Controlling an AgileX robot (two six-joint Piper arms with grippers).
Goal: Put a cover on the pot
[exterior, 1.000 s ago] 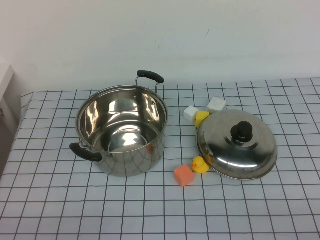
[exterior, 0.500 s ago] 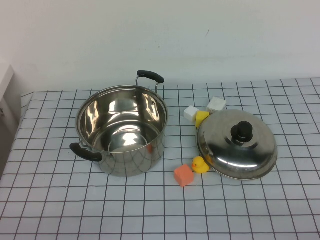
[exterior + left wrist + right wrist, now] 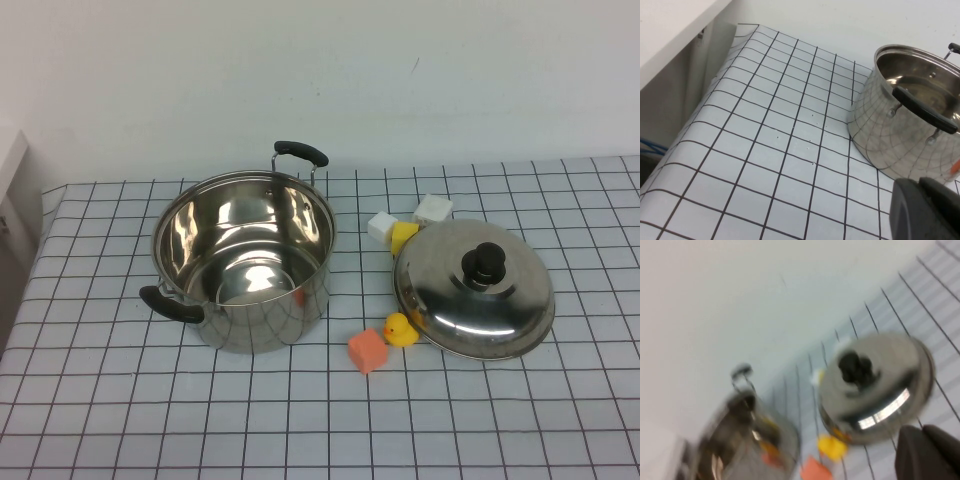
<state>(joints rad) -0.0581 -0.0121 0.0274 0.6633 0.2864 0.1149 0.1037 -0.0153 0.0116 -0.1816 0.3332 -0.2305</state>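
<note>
Pot stands open at table centre-left from above, lid lying knob-up to its right, well apart, so nothing is covered yet. My left gripper hangs near the pot's handle, and my right gripper looks toward the lid, presumably to fetch it; neither view shows whether either is spread or pressed together.

The light was bright and even, with only soft, short shadows on the tabletop. The pot shone, with bright white glare spots inside it, and the lid gleamed too. The left wrist view was sharp, with the dark left hand in a corner. The right wrist view was all smeared with blur, the right hand excepted.
</note>
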